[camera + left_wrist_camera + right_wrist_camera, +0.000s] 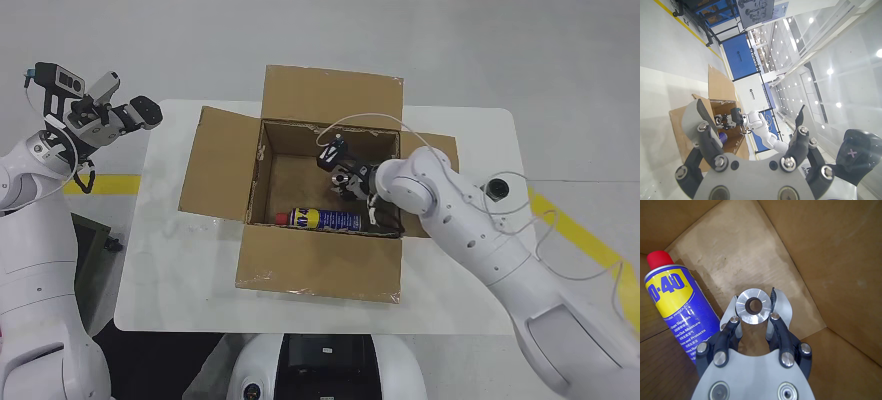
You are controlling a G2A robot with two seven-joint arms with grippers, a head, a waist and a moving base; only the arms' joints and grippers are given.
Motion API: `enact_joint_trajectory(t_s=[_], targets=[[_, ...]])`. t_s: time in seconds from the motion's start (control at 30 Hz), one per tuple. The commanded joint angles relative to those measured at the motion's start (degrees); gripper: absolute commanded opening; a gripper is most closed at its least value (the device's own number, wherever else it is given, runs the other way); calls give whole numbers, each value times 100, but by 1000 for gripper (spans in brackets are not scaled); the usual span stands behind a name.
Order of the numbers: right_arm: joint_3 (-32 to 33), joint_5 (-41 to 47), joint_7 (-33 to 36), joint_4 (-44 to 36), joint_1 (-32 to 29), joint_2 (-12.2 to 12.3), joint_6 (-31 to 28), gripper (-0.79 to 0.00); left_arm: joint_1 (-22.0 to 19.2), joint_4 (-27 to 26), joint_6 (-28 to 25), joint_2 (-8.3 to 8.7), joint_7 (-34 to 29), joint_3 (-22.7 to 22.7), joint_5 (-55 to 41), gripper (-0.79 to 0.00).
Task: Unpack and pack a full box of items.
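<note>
An open cardboard box (pixel 320 265) stands in the middle of the white table. Inside it, my right gripper (pixel 754 303) is shut on a round metal part (pixel 753 306) with a centre hole, held above the box floor. A blue and yellow spray can (pixel 678 302) with a red cap lies on the floor beside it, along the near wall (pixel 325 217). My left gripper (pixel 751 111) is open with nothing between its fingers, held up past the table's far left corner (pixel 120 115). From there the box (pixel 723 113) and the right gripper (pixel 723 122) appear farther off.
The box flaps (pixel 215 165) fold outward on all sides, the far one (pixel 333 93) tilted up. White table (pixel 175 270) surrounds the box. A yellow floor line (pixel 115 183) runs off the left side.
</note>
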Motion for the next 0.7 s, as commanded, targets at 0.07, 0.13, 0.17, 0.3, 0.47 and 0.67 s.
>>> enact_joint_trajectory(t_s=[0.07, 0.13, 0.17, 0.3, 0.47, 0.67], targets=[[-31, -8, -15, 131, 25, -56, 5, -690, 0, 0, 0, 0, 0, 0, 0, 0], [-47, -21, 5, 167, 36, -81, 5, -606, 0, 0, 0, 0, 0, 0, 0, 0], [-57, -34, 19, 179, 40, -92, 5, -576, 0, 0, 0, 0, 0, 0, 0, 0], [-84, -78, 97, 167, 53, -131, -23, -505, 0, 0, 0, 0, 0, 0, 0, 0], [-38, -119, 134, 164, 42, -146, -13, -480, 0, 0, 0, 0, 0, 0, 0, 0], [126, -142, 138, -113, -58, -114, -29, -477, 0, 0, 0, 0, 0, 0, 0, 0]])
